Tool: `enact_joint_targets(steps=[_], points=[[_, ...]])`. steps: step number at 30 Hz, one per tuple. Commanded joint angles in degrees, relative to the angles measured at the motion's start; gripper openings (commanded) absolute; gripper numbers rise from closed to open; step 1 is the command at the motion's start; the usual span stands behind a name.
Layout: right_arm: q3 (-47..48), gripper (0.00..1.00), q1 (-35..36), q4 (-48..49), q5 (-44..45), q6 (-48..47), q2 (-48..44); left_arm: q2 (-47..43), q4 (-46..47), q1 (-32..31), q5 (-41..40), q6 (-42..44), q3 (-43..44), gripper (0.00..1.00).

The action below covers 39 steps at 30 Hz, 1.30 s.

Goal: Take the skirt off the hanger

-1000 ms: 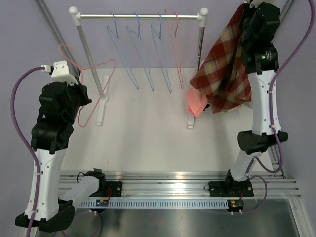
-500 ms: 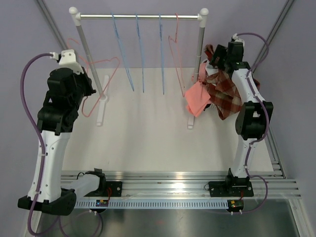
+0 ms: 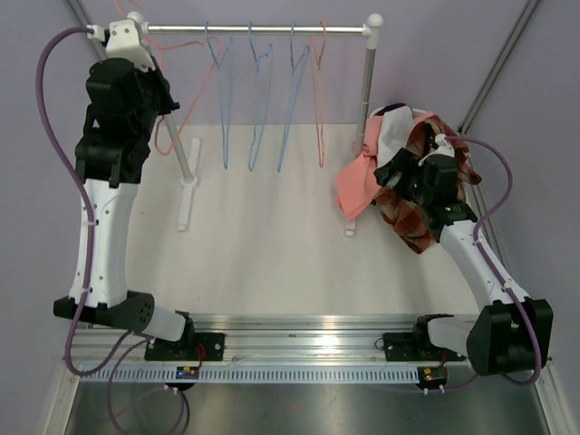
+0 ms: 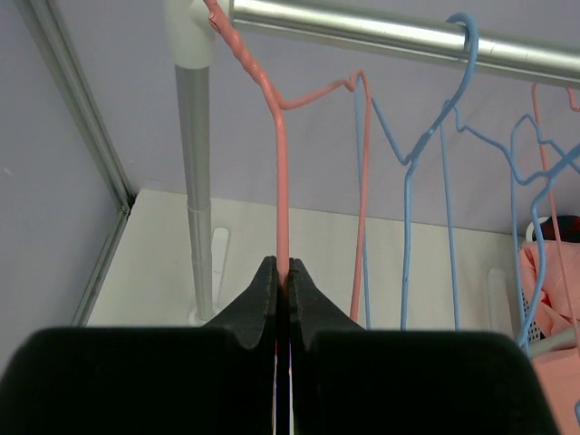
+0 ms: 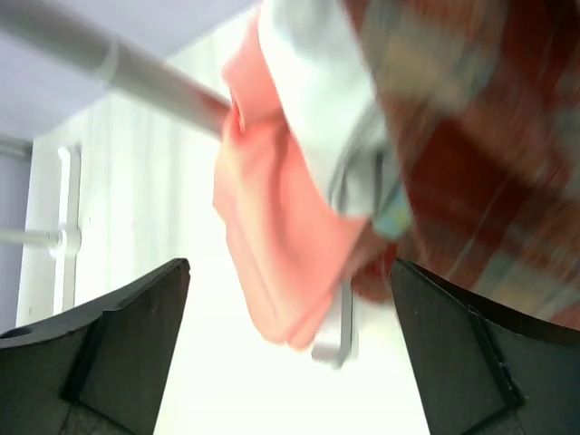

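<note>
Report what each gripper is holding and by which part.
The left gripper is shut on the pink hanger, pinching its wire below the twisted neck. The right gripper is open, holding nothing; the plaid skirt lies heaped, ungripped.

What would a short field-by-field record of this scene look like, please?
left gripper: shut on the wire of a pink hanger
hanger position: held up near the left end of the rail
right gripper: open, holding nothing, by the cloth pile
skirt: plaid, crumpled on the filled basket by the right post; no hanger seen in it
pink cloth: lying against the skirt
on the rail: three blue hangers and a second pink hanger
</note>
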Motion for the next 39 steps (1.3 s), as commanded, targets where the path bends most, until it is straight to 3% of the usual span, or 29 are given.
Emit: enact_joint_targets(steps=[1, 12, 20, 31, 34, 38, 39], points=[[-7.87, 0.99, 0.3, 2.99, -4.86, 3.04, -3.88, 6.05, 3.13, -0.33, 1.13, 1.78, 6.02, 0.0], [-11.75, 0.99, 0.31, 1.86, -8.99, 1.11, -9.34, 16.96, 5.24, -2.26, 3.07, 2.49, 14.65, 0.0], [-12.45, 0.99, 0.31, 2.38, -9.87, 0.41, -9.43, 10.38, 10.07, -4.63, 0.7, 2.49, -3.26, 0.0], [-11.93, 0.99, 0.31, 0.98, -10.31, 0.05, -10.57, 8.35, 9.55, -4.63, -0.01, 3.37, -7.24, 0.0], [-11.58, 0.99, 0.31, 0.1, -10.31, 0.14, -11.1, 8.09, 8.67, -4.63, -0.89, 3.63, -6.54, 0.13], [-11.14, 0.99, 0.39, -0.87, -10.31, 0.23, -12.06, 6.42, 8.05, -4.63, -1.41, 4.16, -6.27, 0.56], [-10.96, 0.99, 0.31, -1.04, -10.4, 0.14, -12.5, 5.37, 7.79, -4.63, -1.59, 4.24, -6.36, 0.72]])
